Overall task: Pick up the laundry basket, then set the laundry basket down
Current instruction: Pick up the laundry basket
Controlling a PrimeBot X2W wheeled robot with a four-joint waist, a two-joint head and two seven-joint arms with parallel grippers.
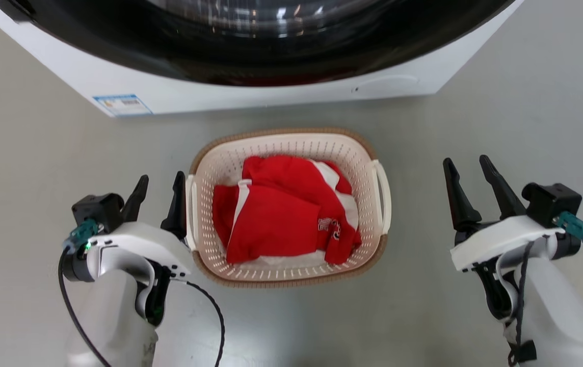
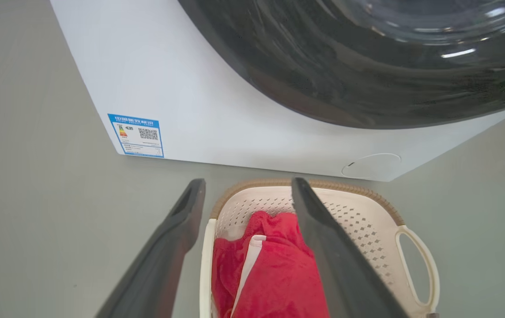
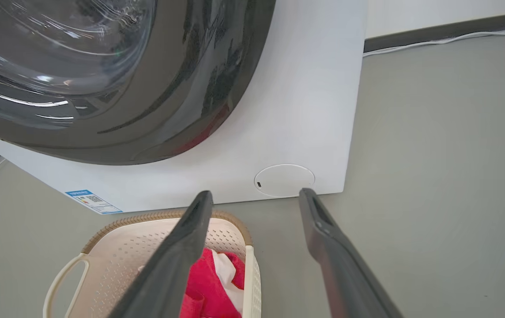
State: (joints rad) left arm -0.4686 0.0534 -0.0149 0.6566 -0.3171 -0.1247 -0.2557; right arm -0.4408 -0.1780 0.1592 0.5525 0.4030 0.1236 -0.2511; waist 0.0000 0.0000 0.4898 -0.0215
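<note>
The laundry basket (image 1: 281, 145), cream perforated plastic with a brown rim, stands on the grey floor in front of the washer and holds a red and white garment (image 1: 281, 214). My left gripper (image 1: 161, 178) is open just left of the basket's left handle (image 1: 191, 214). In the left wrist view that handle shows beyond the left gripper's fingers, and the basket (image 2: 367, 221) reaches off to the right. My right gripper (image 1: 466, 161) is open and empty, a clear gap right of the right handle (image 1: 384, 196). From the right gripper (image 3: 256, 192), the basket (image 3: 124, 251) lies low and left.
A white washer (image 1: 271, 97) with a dark round glass door (image 1: 271, 46) stands right behind the basket, a blue label (image 1: 122, 104) at its lower left corner. Bare grey floor (image 1: 526, 102) lies on both sides. A white cable (image 3: 446, 39) runs along the dark skirting beyond the washer.
</note>
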